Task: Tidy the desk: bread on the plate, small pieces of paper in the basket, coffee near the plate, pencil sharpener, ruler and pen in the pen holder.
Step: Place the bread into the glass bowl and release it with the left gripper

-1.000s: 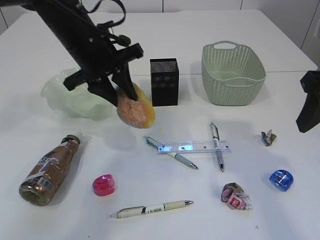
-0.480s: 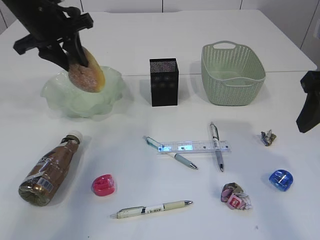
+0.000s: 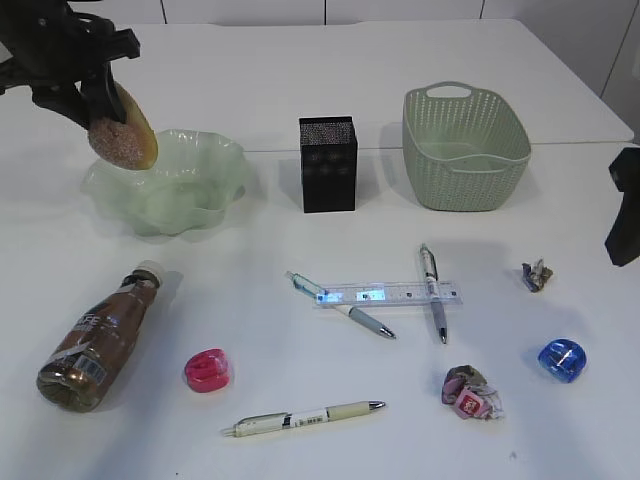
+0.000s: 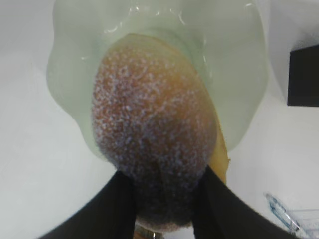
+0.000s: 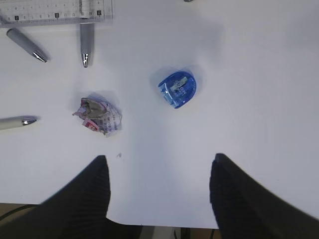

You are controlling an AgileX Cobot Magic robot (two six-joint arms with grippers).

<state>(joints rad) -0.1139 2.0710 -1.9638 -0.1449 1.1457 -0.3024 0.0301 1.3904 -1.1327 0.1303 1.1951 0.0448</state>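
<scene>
The left gripper [image 3: 100, 105] is clamped on the bread [image 3: 122, 140], which hangs below its fingers, tilted, over the near-left rim of the plate [image 3: 200, 190] and clear of the dish floor. The right gripper [image 5: 157, 174] stands open and empty above the desk [image 5: 259, 99], the blue sharpener [image 5: 178, 88] just ahead of its fingers.

Translucent glossy plate [image 3: 190, 190], sugar-crusted bread [image 3: 122, 140]

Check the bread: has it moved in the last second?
Yes. The bread, gripped by the left gripper, went from beside the pen holder leftward and up; it now hangs over the plate's near-left rim.
</scene>
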